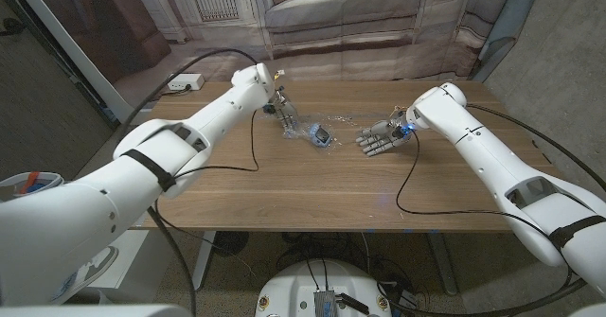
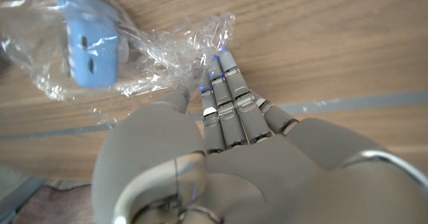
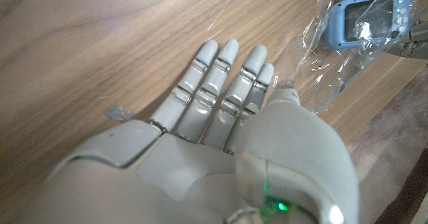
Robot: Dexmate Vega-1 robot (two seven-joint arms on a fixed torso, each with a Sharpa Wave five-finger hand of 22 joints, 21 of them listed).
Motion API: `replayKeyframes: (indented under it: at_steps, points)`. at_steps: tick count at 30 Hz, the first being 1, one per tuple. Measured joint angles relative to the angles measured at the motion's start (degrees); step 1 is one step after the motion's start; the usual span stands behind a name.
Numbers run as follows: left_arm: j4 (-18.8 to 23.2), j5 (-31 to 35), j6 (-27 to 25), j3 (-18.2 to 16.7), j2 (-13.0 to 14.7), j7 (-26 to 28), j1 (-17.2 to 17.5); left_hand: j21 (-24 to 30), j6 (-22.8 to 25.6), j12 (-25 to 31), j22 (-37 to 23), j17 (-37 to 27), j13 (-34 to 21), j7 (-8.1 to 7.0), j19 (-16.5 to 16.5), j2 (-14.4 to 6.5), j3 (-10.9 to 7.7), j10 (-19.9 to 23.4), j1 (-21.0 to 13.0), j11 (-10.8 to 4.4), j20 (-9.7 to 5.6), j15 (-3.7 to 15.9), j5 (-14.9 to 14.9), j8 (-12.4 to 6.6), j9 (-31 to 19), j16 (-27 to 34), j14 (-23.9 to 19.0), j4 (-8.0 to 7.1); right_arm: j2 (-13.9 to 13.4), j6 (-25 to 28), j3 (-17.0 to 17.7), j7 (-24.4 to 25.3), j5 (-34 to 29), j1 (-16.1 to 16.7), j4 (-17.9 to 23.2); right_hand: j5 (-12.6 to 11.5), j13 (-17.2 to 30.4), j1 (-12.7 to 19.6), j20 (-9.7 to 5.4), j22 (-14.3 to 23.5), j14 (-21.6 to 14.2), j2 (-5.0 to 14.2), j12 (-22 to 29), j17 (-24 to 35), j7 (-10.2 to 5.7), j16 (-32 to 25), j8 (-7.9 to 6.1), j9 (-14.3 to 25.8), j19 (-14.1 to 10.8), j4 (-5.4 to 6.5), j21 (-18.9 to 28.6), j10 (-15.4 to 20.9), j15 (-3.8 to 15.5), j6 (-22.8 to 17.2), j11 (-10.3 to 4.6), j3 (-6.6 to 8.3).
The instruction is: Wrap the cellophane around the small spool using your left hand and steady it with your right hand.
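A small blue object (image 1: pixel 323 135), shaped like a toy camera rather than a spool, lies mid-table inside crinkled clear cellophane (image 1: pixel 306 132). My left hand (image 1: pixel 281 109) reaches down at the wrap's far left end. In the left wrist view its fingers (image 2: pixel 224 77) and thumb pinch a gathered edge of the cellophane (image 2: pixel 167 50), with the blue object (image 2: pixel 90 47) beyond. My right hand (image 1: pixel 381 138) sits just right of the wrap, fingers straight and apart, holding nothing. In the right wrist view that hand (image 3: pixel 221 110) hovers over bare wood, its thumb near the cellophane (image 3: pixel 321 57) and the blue object (image 3: pixel 366 15).
A white power strip (image 1: pixel 187 82) lies at the table's back left corner. Black cables (image 1: pixel 254 151) trail from both arms across the wooden table (image 1: pixel 312 194). A tiny scrap (image 3: pixel 115 112) lies on the wood near my right hand.
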State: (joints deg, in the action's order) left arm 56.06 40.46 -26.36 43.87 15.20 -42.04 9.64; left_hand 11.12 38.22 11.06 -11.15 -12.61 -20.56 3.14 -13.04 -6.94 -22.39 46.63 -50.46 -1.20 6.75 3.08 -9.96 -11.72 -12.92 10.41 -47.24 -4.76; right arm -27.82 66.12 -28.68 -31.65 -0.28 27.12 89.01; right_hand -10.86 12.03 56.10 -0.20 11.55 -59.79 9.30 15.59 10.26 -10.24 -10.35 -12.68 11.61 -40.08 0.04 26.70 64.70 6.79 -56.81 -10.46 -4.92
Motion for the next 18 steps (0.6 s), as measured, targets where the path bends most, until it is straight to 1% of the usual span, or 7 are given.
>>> replayKeyframes:
  at_steps: [2, 6, 7, 9, 10, 13, 18]
  points:
    - [0.0, 2.13, 0.5, 0.0, 0.0, 1.07, 0.0, -0.06, -0.83, 0.0, -0.4, 0.02, -0.03, -0.83, 2.18, 0.44, 0.0, -0.79, 0.44, -0.8, 0.73, 1.23, 0.0, 0.34, 0.03, -0.08, 1.93, 0.0, -0.44, 0.0, -0.11, 0.0, 0.0, 0.31, 0.88, 0.19, 0.26, -0.21, 0.31, -0.15, 1.76, -0.21, -1.01, 0.22, -0.07, 0.01, 0.62, 0.0, 0.33, 0.04, -0.38, -2.89, -0.56, 1.52, 0.19, 0.04]
    - [10.95, 6.2, 2.97, -0.66, 4.48, 5.11, 7.19, -0.02, -4.61, 0.0, -0.44, 0.06, -6.52, -0.38, 3.58, 0.67, 0.01, -2.53, 0.67, -1.1, 0.73, 1.7, 0.0, 1.29, 1.13, -0.3, 5.0, -0.01, -2.03, 0.12, -0.62, 2.06, 0.44, 1.51, 4.58, 0.28, 0.62, -0.67, 1.67, -0.24, 6.92, -0.67, -2.63, 0.53, 0.59, 0.41, 1.85, 0.26, 1.69, -0.14, -0.47, -8.51, -2.36, 5.71, 1.05, 0.22]
    - [10.95, 6.47, 3.64, -0.66, 4.48, 5.81, 7.19, 0.23, -5.72, -0.1, -0.39, 1.93, -16.61, -0.13, 3.74, 1.1, 0.27, -6.28, 1.1, 0.23, 0.57, -3.14, 0.0, 1.29, 0.9, -1.37, 11.87, -0.24, -2.39, 0.12, -0.79, 2.06, 0.44, 1.78, 5.46, 0.27, 0.64, -0.67, 2.11, -0.23, 8.58, -0.67, -3.04, 0.56, 0.93, 0.41, 2.18, 0.27, 2.13, -0.28, -0.86, -10.19, -2.91, 7.51, 1.38, 0.36]
    - [16.2, 6.59, 5.48, -2.28, 5.99, 7.22, 10.92, 0.38, -7.32, -1.32, -0.31, 1.43, -22.26, -0.93, 4.2, 1.78, 0.91, -11.92, 1.77, 1.1, 0.54, -6.68, 0.0, 1.29, 0.77, -0.4, 15.7, -0.21, -3.27, 0.0, -1.29, 3.31, 0.09, 2.35, 7.67, 0.27, 0.61, -0.98, 3.39, -0.24, 12.51, -0.98, -3.97, 0.79, 1.63, 0.64, 2.52, 0.28, 3.73, -0.45, -1.32, -14.4, -4.18, 11.3, 2.56, 0.53]
    - [18.05, 6.54, 6.19, -2.81, 6.39, 7.64, 11.99, 0.39, -8.2, -1.85, -0.29, 1.31, -21.93, -1.17, 4.28, 2.2, 1.22, -13.16, 2.2, 0.85, 0.62, -6.97, 0.0, 1.29, 0.77, -0.2, 16.44, -0.32, -3.76, -0.12, -1.62, 3.95, -0.33, 2.68, 8.86, 0.27, 0.55, -1.09, 4.08, -0.24, 15.06, -1.09, -4.43, 0.82, 2.02, 0.67, 2.52, 0.28, 4.98, -0.6, -1.81, -17.14, -4.94, 13.5, 3.21, 0.68]
    - [23.45, 6.23, 9.01, -4.48, 7.49, 9.42, 14.89, 0.39, -11.22, -1.31, -0.29, 1.26, -0.38, -1.43, 5.02, 3.55, 2.56, -16.06, 3.54, 0.77, 0.94, -7.23, 0.0, 1.29, 0.91, -0.2, 19.13, -0.66, -5.15, -0.67, -2.52, 5.91, -1.93, 4.02, 12.84, 0.27, 0.09, -1.82, 5.95, -0.14, 23.57, -1.82, -5.03, 1.06, 3.08, 0.67, 2.52, 0.28, 10.15, -0.93, -3.79, -25.71, -7.49, 20.75, 5.17, 1.01]
    - [32.71, 6.4, 11.7, -7.32, 8.91, 12.16, 18.75, 0.39, -17.34, -1.31, -0.29, 1.26, 3.85, -0.68, 7.09, 5.79, 4.54, -23.01, 5.78, 1.94, 1.34, -8.02, -0.23, 1.29, 0.94, -0.2, 25.82, -1.19, -6.23, -2.33, -2.83, 9.83, -4.23, 6.3, 17.16, 0.0, -0.32, -2.79, 8.2, -0.06, 32.94, -2.79, -5.03, 1.08, 4.11, 0.67, 2.75, 0.28, 16.25, -1.07, -6.44, -35.31, -9.18, 29.46, 7.55, 1.15]
